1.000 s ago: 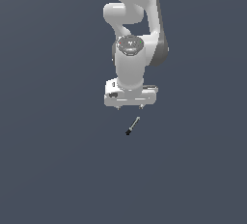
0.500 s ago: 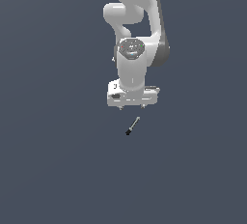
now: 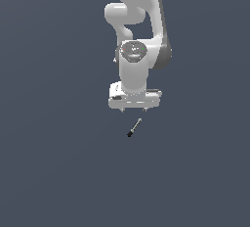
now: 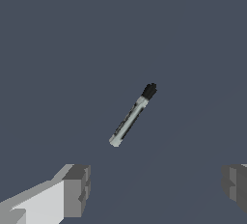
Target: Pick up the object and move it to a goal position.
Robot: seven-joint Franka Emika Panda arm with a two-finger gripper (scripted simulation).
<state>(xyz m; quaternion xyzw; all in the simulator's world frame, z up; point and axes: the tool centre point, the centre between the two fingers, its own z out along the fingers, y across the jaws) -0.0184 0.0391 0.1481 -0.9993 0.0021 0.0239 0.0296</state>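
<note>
The object (image 3: 134,127) is a thin light grey rod with a small black end, lying slanted on the dark grey floor just in front of the arm in the exterior view. The wrist view shows the object (image 4: 132,116) whole, apart from both fingers. My gripper (image 3: 134,108) hangs above and slightly behind it, open, with nothing between its fingers. In the wrist view one grey fingertip (image 4: 77,190) and the other fingertip (image 4: 235,187) stand far apart, and the gripper (image 4: 155,189) holds nothing.
The white arm (image 3: 134,50) rises behind the gripper in the exterior view. Plain dark grey floor (image 3: 58,162) surrounds the object on all sides.
The gripper has come slightly lower and nearer the object. The object has not moved.
</note>
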